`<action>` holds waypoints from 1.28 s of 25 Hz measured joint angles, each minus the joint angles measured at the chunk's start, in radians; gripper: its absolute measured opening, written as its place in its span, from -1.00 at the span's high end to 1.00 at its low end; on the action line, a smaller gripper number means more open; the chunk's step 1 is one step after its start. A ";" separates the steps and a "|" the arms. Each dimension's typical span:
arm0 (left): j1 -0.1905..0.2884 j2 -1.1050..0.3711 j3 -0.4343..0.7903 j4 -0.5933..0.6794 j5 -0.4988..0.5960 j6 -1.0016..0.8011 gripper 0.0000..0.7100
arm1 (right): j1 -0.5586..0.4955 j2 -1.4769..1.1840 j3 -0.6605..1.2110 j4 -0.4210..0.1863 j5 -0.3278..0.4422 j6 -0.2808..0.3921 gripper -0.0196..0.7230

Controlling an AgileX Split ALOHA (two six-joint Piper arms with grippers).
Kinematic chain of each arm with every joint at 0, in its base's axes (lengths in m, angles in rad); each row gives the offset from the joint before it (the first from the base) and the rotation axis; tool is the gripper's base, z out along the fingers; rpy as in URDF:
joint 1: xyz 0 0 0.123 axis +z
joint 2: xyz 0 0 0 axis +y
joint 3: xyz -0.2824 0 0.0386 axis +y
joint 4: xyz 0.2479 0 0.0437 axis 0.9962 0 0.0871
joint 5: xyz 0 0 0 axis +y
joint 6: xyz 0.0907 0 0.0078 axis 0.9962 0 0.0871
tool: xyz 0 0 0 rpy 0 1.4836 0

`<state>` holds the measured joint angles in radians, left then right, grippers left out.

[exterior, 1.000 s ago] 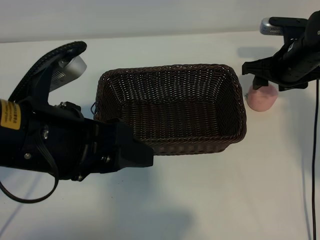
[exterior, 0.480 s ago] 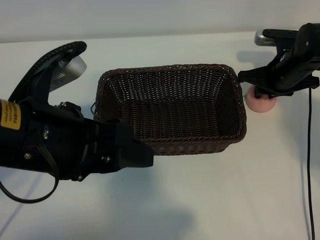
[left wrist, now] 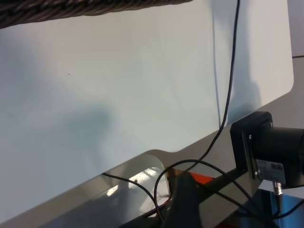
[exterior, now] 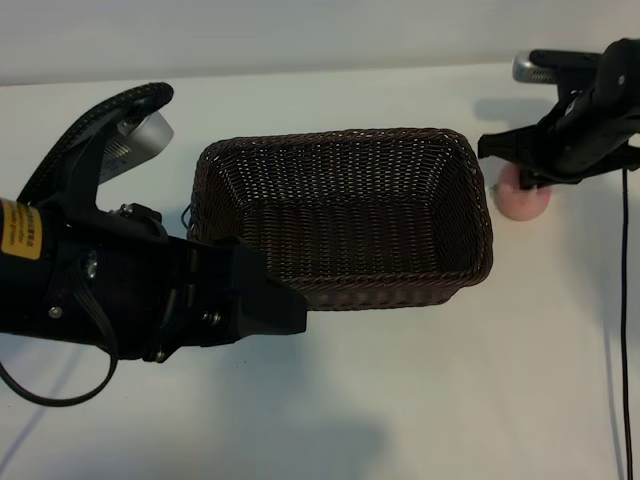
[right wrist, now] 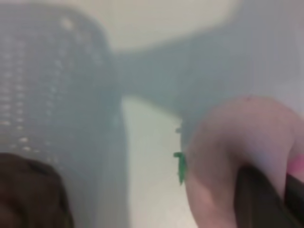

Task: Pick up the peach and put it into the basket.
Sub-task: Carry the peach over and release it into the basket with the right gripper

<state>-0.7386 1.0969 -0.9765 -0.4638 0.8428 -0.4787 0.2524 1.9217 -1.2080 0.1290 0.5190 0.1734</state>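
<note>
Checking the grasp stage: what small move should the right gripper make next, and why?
Probably a short straight lift. The right gripper looks closed on the small pale pink peach, which sits on the white table beside the dark brown wicker basket, below its rim.

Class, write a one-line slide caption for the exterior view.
Right gripper on the peach beside the basket; left arm parked.

The right arm reaches in from the far right edge, its wrist bent downward; the right gripper is low at the table, its fingers closed on the peach; the left arm lies parked at the near left, the left gripper pointing right.
</note>
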 joint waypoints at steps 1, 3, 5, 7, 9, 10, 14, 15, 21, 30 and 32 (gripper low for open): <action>0.000 0.000 0.000 0.000 0.000 0.000 -0.65 | 0.000 -0.023 0.000 -0.004 0.011 0.000 0.84; 0.000 0.000 0.000 0.000 0.000 0.000 -0.65 | 0.000 -0.065 -0.008 -0.019 0.052 0.000 0.84; 0.000 0.000 0.000 0.000 0.000 0.000 -0.65 | 0.000 -0.117 -0.027 -0.038 0.102 0.000 0.84; 0.000 0.000 0.000 0.000 0.000 0.000 -0.65 | 0.000 -0.162 -0.046 -0.058 0.148 0.000 0.84; 0.000 0.000 0.000 0.000 0.000 0.000 -0.65 | 0.000 -0.208 -0.056 -0.077 0.185 0.000 0.84; 0.000 0.000 0.000 0.000 0.000 0.002 -0.65 | 0.000 -0.228 -0.057 -0.082 0.195 0.000 0.84; 0.000 0.000 0.000 0.000 0.000 0.002 -0.65 | 0.000 -0.285 -0.058 -0.091 0.239 -0.003 0.84; 0.000 0.000 0.000 0.000 0.000 0.002 -0.65 | 0.000 -0.303 -0.058 -0.083 0.247 -0.008 0.84; 0.000 0.000 0.000 0.000 0.000 0.002 -0.65 | 0.060 -0.371 -0.058 0.056 0.289 -0.111 0.84; 0.000 0.000 0.000 0.000 0.000 0.002 -0.65 | 0.261 -0.378 -0.058 0.185 0.282 -0.163 0.84; 0.000 0.000 0.000 0.000 0.000 0.002 -0.65 | 0.303 -0.372 -0.058 0.192 0.264 -0.173 0.84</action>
<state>-0.7386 1.0969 -0.9765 -0.4638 0.8428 -0.4770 0.5552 1.5495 -1.2661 0.3205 0.7830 0.0000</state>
